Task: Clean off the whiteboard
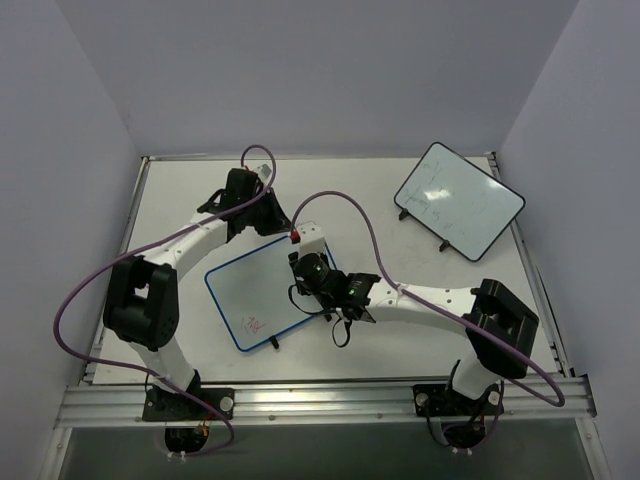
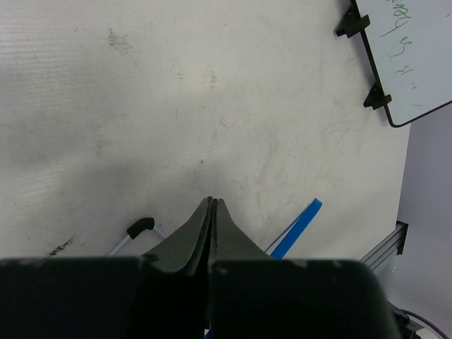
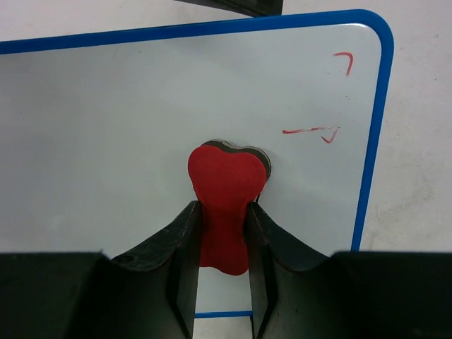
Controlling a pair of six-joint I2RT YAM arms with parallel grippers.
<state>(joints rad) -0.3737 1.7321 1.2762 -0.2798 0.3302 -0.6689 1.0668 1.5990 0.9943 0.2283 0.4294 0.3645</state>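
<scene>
The blue-rimmed whiteboard stands tilted mid-table and fills the right wrist view. Red scribbles remain near its near corner; the right wrist view shows short red marks beside the corner rim. My right gripper is shut on a red bone-shaped eraser whose felt end presses on the board, left of the marks. My left gripper is shut and empty, by the board's far edge; a bit of the blue rim shows beside it.
A black-rimmed whiteboard with faint dark marks stands at the back right. A small white part of my right arm, with a red end, shows at the blue board's far corner. Purple cables arc over both arms. Walls enclose the table.
</scene>
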